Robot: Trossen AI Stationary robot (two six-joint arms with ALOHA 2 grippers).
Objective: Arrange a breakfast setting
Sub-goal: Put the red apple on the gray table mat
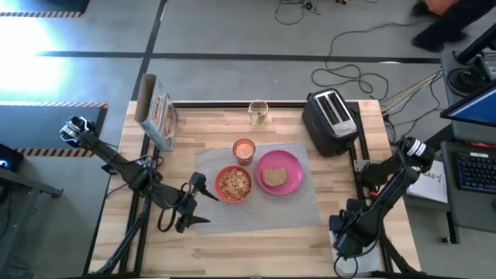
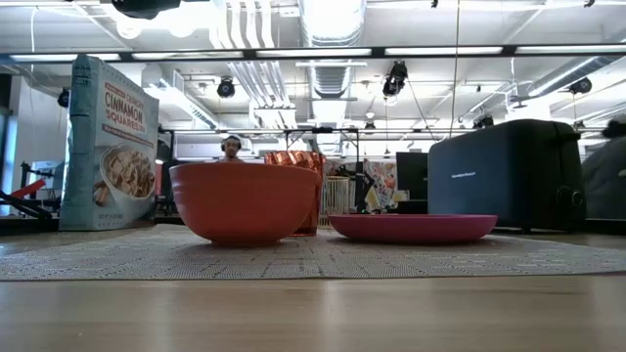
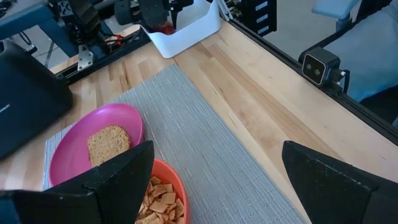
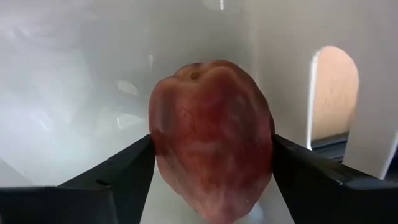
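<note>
The placemat [image 1: 256, 198] is grey with a fine woven pattern. The plate [image 1: 280, 172] is pink, the toast [image 1: 273, 177] brown. The bowl [image 1: 233, 184] is red-orange, with light brown cereal squares [image 3: 155, 202]. The toaster [image 1: 329, 122] is black. The fruit [image 4: 211, 140] is dark red, in a white bin [image 3: 183, 34].

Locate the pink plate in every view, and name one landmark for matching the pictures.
High view: pink plate on the grey placemat, right of the bowl, toast on it.
Low view: flat pink plate right of the bowl, before the black toaster.
Left wrist view: pink plate beside the bowl, toast on it.
Right wrist view: not in it.
Shared landmark: the bowl beside the plate.
</note>
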